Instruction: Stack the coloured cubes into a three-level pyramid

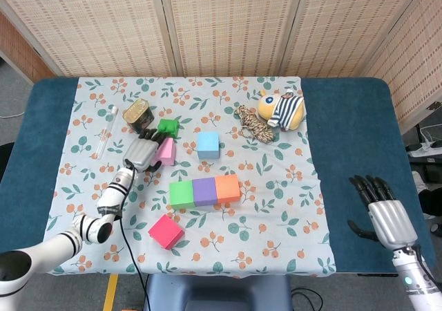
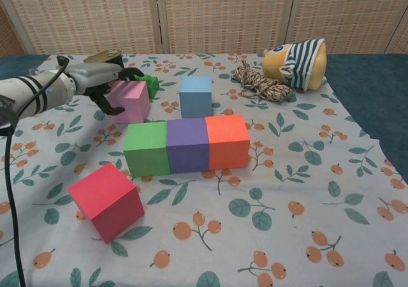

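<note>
A green cube [image 1: 181, 194], a purple cube [image 1: 204, 191] and an orange cube [image 1: 228, 188] sit side by side in a row at the cloth's middle; the chest view shows the same green [image 2: 146, 148], purple [image 2: 187, 145] and orange [image 2: 227, 141] cubes. A magenta cube [image 1: 166, 231] [image 2: 107, 201] lies alone in front of them. Behind the row stands a light blue cube [image 1: 208, 145] [image 2: 195, 96]. My left hand [image 1: 141, 152] [image 2: 102, 83] curls its fingers around a light pink cube [image 1: 166, 151] [image 2: 129, 101] that rests on the cloth. My right hand [image 1: 383, 211] hovers at the far right, fingers spread and holding nothing.
A small green block [image 1: 168, 126] [image 2: 150, 85] and a tin can [image 1: 138, 113] sit just behind the pink cube. A coil of rope [image 1: 253, 125] [image 2: 261, 81] and a striped plush toy [image 1: 283, 109] [image 2: 296, 60] lie at the back right. A clear tube [image 1: 107, 131] lies at the far left.
</note>
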